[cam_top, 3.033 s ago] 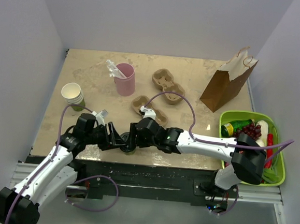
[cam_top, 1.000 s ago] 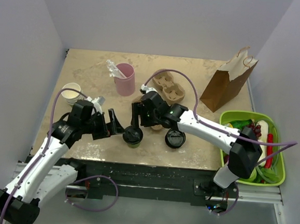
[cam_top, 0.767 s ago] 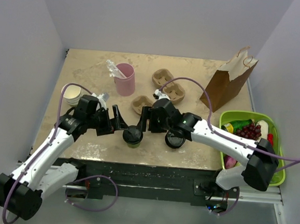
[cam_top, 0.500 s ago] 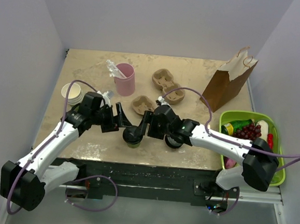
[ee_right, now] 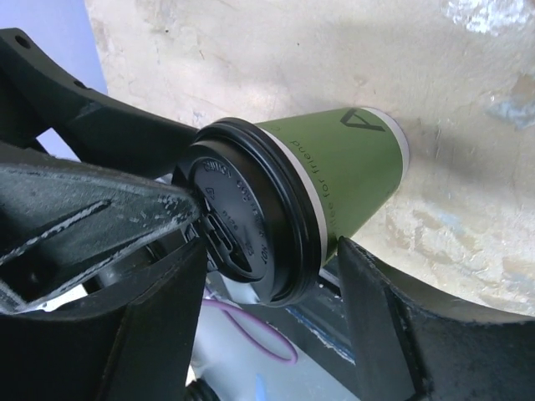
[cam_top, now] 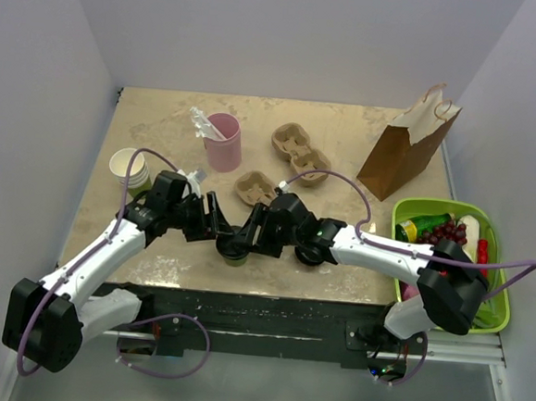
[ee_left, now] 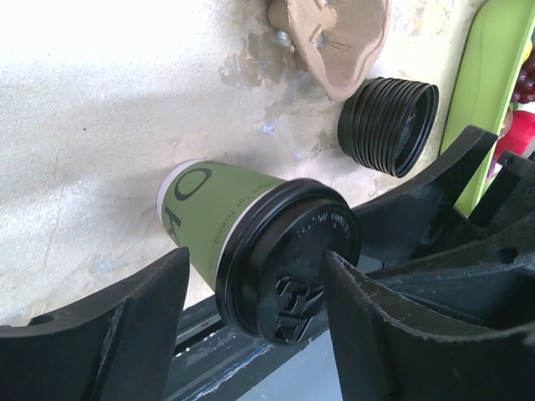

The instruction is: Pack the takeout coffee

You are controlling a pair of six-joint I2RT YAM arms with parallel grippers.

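takeout coffee (cam_top: 236,246): a small paper cup with olive-green sides and a black plastic lid is seen standing on the tabletop (cam_top: 163,118), close to the near edge and somewhat left of its middle. Dark lettering is printed on the green side.
left gripper (ee_left: 255,255): it is held wide open, with the takeout coffee set between its fingers. One finger (ee_left: 109,334) is kept apart from the cup's side; the other is seen just beside the lid's rim, and contact there cannot be told. Nothing is gripped.
right gripper (ee_right: 272,251): it is spread open astride the same cup from the opposite side, and a gap is left between the green side and one finger (ee_right: 393,334). Nothing is gripped.
stack of black lids (cam_top: 312,250): it is placed just right of the takeout coffee, near the near edge.
pulp cup carriers: one (cam_top: 258,188) is laid behind the takeout coffee toward the middle of the tabletop; a second (cam_top: 301,152) is laid farther toward the far edge.
pink tumbler (cam_top: 223,143): it is stood toward the far edge, left of the middle, with white items sticking out of it.
stack of paper cups (cam_top: 129,169): it is stood near the left edge.
brown paper bag (cam_top: 404,144): it is stood upright near the far right corner.
green basket (cam_top: 435,203): it is set by the right edge toward the near right corner, and grapes and a green bottle are held in it.
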